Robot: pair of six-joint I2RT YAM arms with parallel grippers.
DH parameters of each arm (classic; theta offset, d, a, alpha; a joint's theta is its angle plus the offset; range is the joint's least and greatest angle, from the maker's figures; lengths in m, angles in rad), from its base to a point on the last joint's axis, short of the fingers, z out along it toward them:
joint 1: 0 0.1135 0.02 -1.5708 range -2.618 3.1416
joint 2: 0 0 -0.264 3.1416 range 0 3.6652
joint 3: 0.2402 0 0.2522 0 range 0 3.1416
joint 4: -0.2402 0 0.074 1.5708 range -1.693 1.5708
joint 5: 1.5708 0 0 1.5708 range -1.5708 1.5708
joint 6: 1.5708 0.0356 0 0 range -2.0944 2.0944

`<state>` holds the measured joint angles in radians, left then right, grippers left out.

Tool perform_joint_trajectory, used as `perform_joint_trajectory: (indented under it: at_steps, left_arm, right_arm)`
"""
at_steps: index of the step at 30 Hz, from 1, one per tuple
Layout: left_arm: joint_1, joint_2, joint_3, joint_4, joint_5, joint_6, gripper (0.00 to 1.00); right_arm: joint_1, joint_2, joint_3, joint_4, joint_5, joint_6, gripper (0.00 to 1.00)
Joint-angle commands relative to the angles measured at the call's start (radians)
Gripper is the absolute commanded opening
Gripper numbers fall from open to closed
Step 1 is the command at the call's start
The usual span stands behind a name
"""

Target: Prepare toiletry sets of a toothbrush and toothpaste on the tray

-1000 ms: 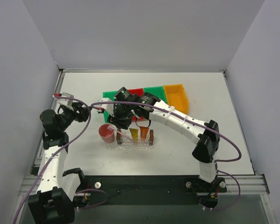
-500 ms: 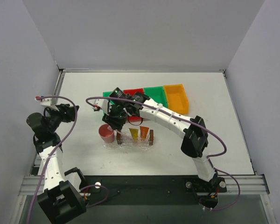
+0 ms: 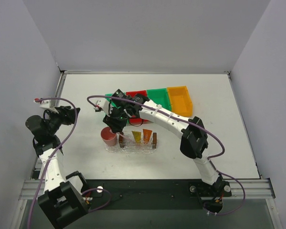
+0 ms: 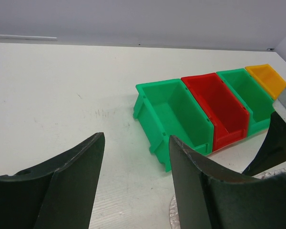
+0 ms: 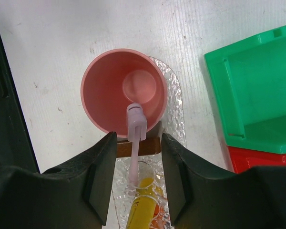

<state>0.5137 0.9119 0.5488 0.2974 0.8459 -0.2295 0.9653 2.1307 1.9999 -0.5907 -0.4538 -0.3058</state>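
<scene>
Toothbrush (image 5: pixel 134 157) first: the slim whitish-pink stick stands between the two fingers of the right pincer (image 5: pixel 139 138). Its small head is uppermost, about level with the fingertips and close against the near rim of the pink cup (image 5: pixel 105 90). Bare gaps show on both sides of the stick, so the pincer is partly parted and grips nothing (neither finger touches the brush, as far as I can see).

Straight across between those fingers runs one dark brown handle block (image 5: pixel 150 147) of the tray (image 3: pixel 154 139). The stick crosses in front of it and goes down into the clear tray under the pincer's palm; exactly where its lower end rests I cannot tell. Further back beneath the pincer lies the yellow-orange toothpaste (image 5: pixel 143 207), and seen from above the orange tube (image 3: pixel 147 135) stands just beside it in the same tray.

The cup sits just beyond the fingertips, hard by that end of the tray, at the edge of a clear textured mat (image 5: pixel 174 109). Off to one side of the pincer are a green bin (image 5: pixel 257 90) and a red bin (image 5: pixel 262 160).

The left pincer (image 4: pixel 136 138) hangs well apart from all this, near the side edge of the worktop (image 4: pixel 62 86). Its fingers are wide with nothing between them, and the bins lie ahead of its fingertips.
</scene>
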Motion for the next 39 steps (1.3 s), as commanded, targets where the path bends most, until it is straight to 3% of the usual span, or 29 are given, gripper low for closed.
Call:
perform_joint_trajectory:
  at_steps: [1,39]
  left_arm:
    - [0.012,0.002,0.02,0.06,0.028,-0.011,0.66]
    - [0.029,0.019,0.008,0.098,0.061,-0.028,0.66]
  right_arm:
    - [0.003,0.023,0.051,-0.001,-0.036,0.017,0.38]
    - [0.01,0.077,0.082,-0.003,-0.057,0.014,0.38]
